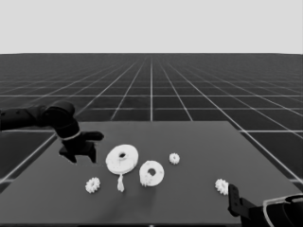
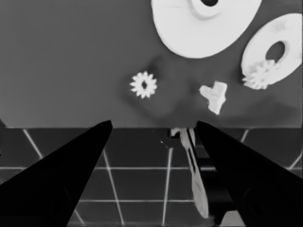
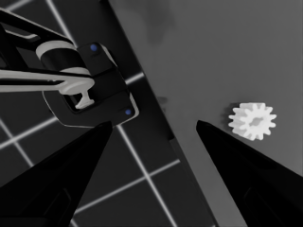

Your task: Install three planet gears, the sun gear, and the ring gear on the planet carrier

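The ring gear, the larger round part (image 1: pixel 126 163) (image 2: pixel 199 33), lies left of the table's middle. Just right of it lies the planet carrier, the smaller round part (image 1: pixel 160 173) (image 2: pixel 289 29), and one planet gear (image 2: pixel 259 75) rests on its near rim. Loose gears lie at the front left (image 1: pixel 93 185) (image 2: pixel 143 84), behind the carrier (image 1: pixel 174 158) and at the front right (image 1: pixel 221 186) (image 3: pixel 253 120). My left gripper (image 1: pixel 80 156) (image 2: pixel 152 125) stands open over the table's left end, holding nothing. Low at the front right corner, my right gripper (image 1: pixel 233 196) (image 3: pixel 153 124) is open beside that gear.
A thin white piece (image 1: pixel 120 182) (image 2: pixel 214 96) lies in front of the larger round part. Dark machinery with blue lights (image 3: pixel 85 90) shows past the table's edge in the right wrist view. The floor's grid surrounds the table.
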